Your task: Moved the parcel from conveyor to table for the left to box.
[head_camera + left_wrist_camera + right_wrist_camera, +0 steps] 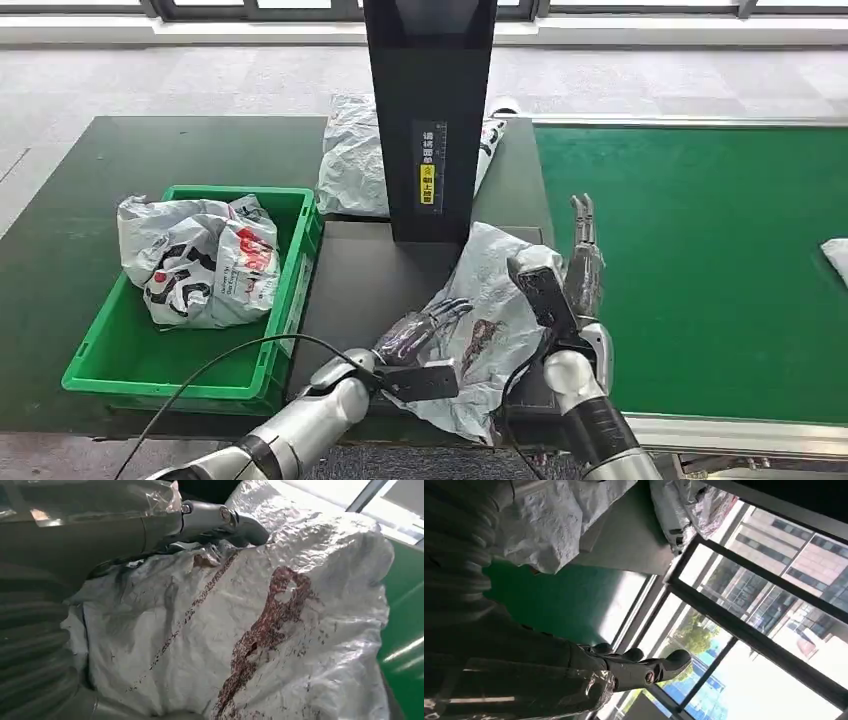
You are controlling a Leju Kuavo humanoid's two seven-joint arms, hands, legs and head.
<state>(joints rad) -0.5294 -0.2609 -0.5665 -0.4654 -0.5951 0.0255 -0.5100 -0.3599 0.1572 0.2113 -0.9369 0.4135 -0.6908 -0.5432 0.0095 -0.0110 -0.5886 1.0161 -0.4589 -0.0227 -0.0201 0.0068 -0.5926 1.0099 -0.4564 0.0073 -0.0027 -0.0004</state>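
The left hand rests with fingers spread on the crumpled white parcel, which lies on the near table, long axis running near-to-far, while the right hand stands empty, fingers straight, just right of it.

A crumpled white plastic parcel lies on the dark table before a black upright scanner post, between a green plastic crate at left, holding another white bag, and the green conveyor belt at right; a third white bag lies behind the post

right hand fingers extended, holding nothing; crumpled white parcel beside green conveyor; windows beyond
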